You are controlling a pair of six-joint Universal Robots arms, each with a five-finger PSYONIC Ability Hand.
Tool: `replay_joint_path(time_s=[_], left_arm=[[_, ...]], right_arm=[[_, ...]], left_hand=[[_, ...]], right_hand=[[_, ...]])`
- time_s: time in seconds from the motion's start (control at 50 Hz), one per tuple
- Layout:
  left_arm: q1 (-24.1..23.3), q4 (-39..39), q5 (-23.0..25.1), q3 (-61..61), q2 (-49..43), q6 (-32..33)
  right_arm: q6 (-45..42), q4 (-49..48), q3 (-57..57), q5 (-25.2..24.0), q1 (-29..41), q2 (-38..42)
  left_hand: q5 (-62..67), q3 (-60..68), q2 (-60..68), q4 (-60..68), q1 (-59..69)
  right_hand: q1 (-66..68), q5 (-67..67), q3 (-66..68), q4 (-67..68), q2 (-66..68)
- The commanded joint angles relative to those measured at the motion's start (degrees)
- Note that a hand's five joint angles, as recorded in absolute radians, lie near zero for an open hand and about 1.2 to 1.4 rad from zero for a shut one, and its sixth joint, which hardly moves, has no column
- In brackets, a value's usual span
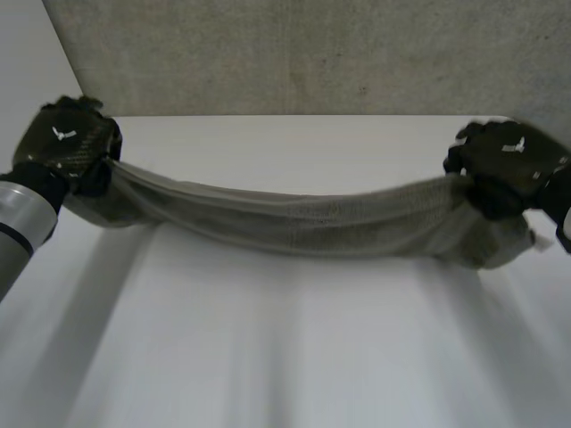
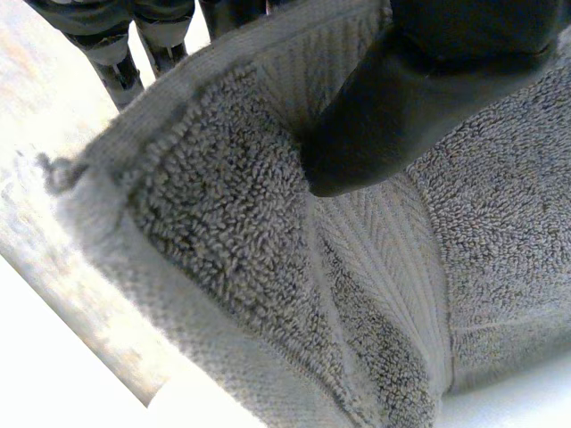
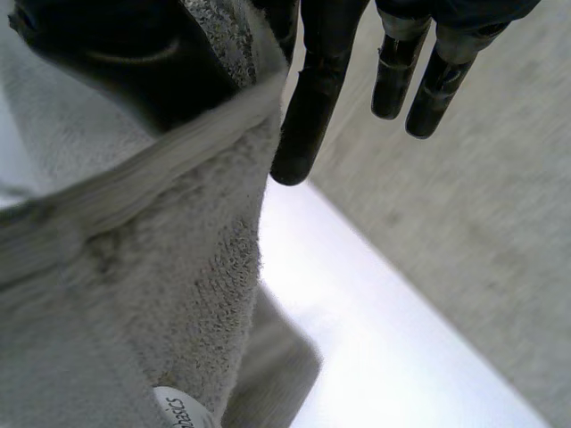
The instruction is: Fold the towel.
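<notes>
A grey terry towel point(image 1: 303, 223) hangs stretched and sagging between my two hands above the white table point(image 1: 294, 357). My left hand point(image 1: 67, 143) is shut on the towel's left end; in the left wrist view its thumb point(image 2: 393, 107) presses the towel point(image 2: 268, 267) against the fingers behind the hem. My right hand point(image 1: 508, 165) is shut on the towel's right end, where the cloth bunches below it. In the right wrist view the thumb point(image 3: 134, 62) pinches the towel's hem point(image 3: 169, 267) against one finger while the other fingers point(image 3: 419, 80) hang straight beside it. A small white label point(image 3: 178, 410) shows on the towel.
A grey speckled wall panel point(image 1: 303, 53) stands behind the table's far edge. Bare white table surface lies beneath and in front of the towel.
</notes>
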Motion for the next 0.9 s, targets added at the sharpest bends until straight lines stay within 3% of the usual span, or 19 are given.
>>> replay_joint_path(time_s=[0.02, 0.2, 0.24, 0.42, 0.58, 0.72, 0.9], left_arm=[[0.26, -0.54, 0.02, -0.23, -4.68, 0.33], [0.44, -1.60, 0.28, -0.58, -6.18, 0.32], [0.18, -1.86, 0.28, -0.93, -6.18, 0.24], [-0.27, -2.04, 0.37, -1.81, -5.65, 0.15], [0.79, -5.82, 0.37, -2.78, -1.78, 0.15], [2.54, -9.59, 0.98, -3.66, 4.62, 0.15], [2.90, -10.65, 1.25, -1.20, 4.37, 0.15]], right_arm=[[-10.49, 3.99, 2.44, 1.10, -3.82, 4.53], [-10.77, 3.90, 4.38, 0.49, -6.29, 7.79], [-10.77, 3.82, 5.52, -0.04, -6.73, 8.58], [-10.77, 4.08, 6.40, -0.22, -7.35, 9.46], [-9.63, 7.15, 6.14, -0.39, -10.34, 2.61], [-9.71, 15.67, 1.58, -8.28, -14.11, -5.56], [-9.80, 16.38, -5.55, -10.50, -13.85, -2.05]], left_hand=[[2.41, -2.95, 3.37, -3.36, 5.56], [2.41, -2.95, 3.37, -3.36, 5.56], [2.41, -2.95, 3.37, -3.36, 5.56], [2.41, -2.95, 3.37, -3.36, 5.56], [2.41, -2.95, 3.37, -3.36, 5.56], [2.41, -2.95, 3.37, -3.36, 5.56], [2.41, -2.95, 3.37, -3.36, 5.56]], right_hand=[[3.93, 2.45, -2.48, -4.37, 3.37], [-1.40, -2.88, -2.48, -4.37, -1.95], [3.88, 2.40, -2.48, -4.37, 3.33], [3.93, 2.45, -2.48, -4.37, 3.37], [3.93, 2.45, -2.48, -4.37, 3.37], [3.93, 2.45, -2.48, -4.37, 3.37], [3.93, 2.45, -2.48, -4.37, 3.37]])
